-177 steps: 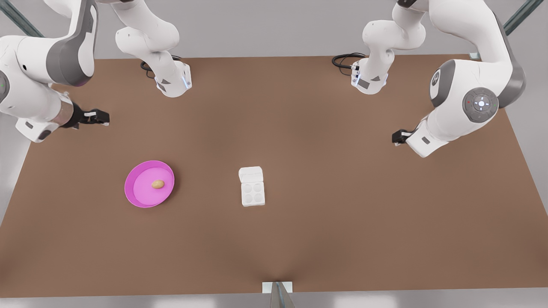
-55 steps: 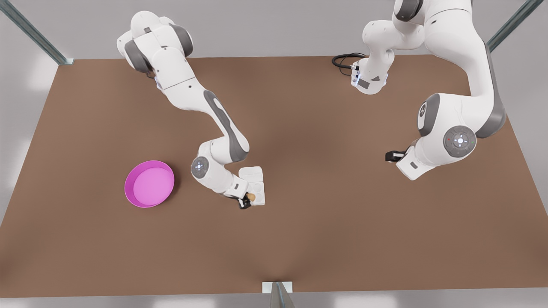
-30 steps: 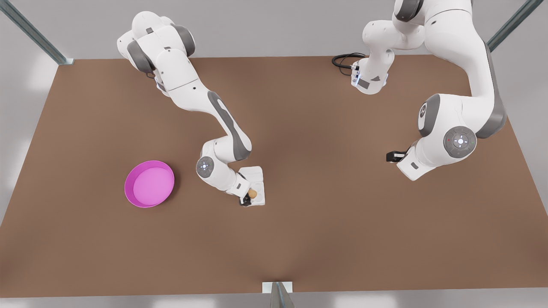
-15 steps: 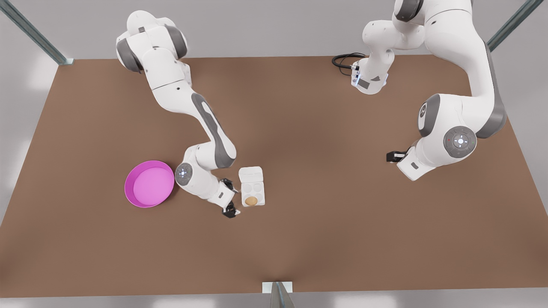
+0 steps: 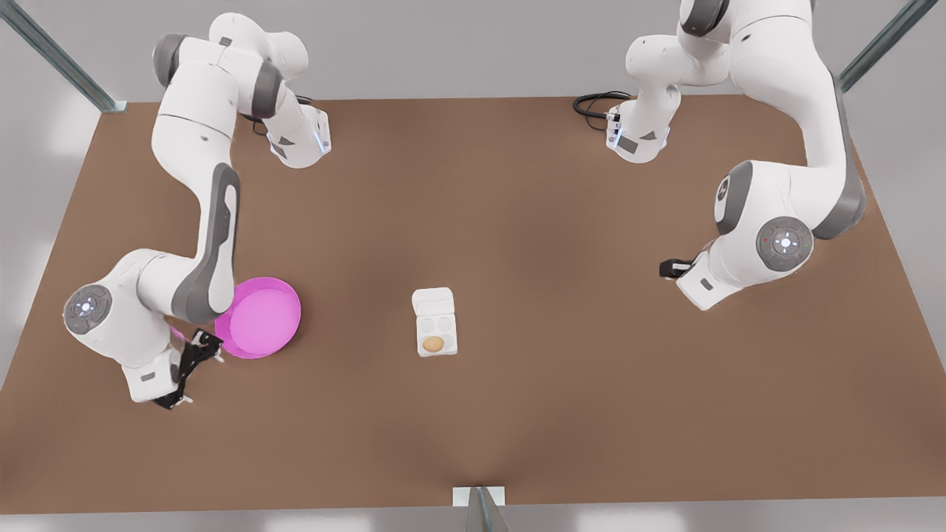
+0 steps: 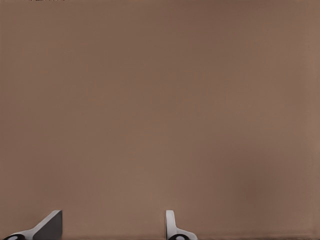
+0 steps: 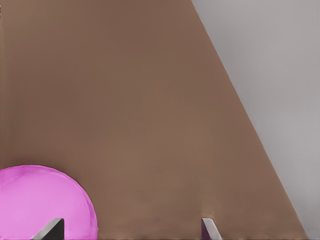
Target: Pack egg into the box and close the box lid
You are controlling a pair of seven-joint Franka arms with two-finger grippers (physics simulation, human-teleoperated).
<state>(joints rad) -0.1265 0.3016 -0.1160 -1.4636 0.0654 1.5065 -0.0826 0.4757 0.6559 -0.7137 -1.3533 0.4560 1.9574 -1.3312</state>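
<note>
The egg (image 5: 434,343) sits in a near cup of the box (image 5: 436,335), the box lid (image 5: 433,301) lying open. The right gripper (image 5: 189,372), fingers spread, hovers beside the pink plate (image 5: 260,318). The left gripper (image 5: 669,269), also spread, waits well apart.

A wide, plain brown tabletop (image 5: 562,414) fills most of the front view. Pale grey floor (image 5: 458,52) surrounds it, with soft light patches along the edges. Slanted metal struts (image 5: 55,55) stand at both far corners, and another strut (image 5: 480,510) meets the middle of the near edge.
</note>
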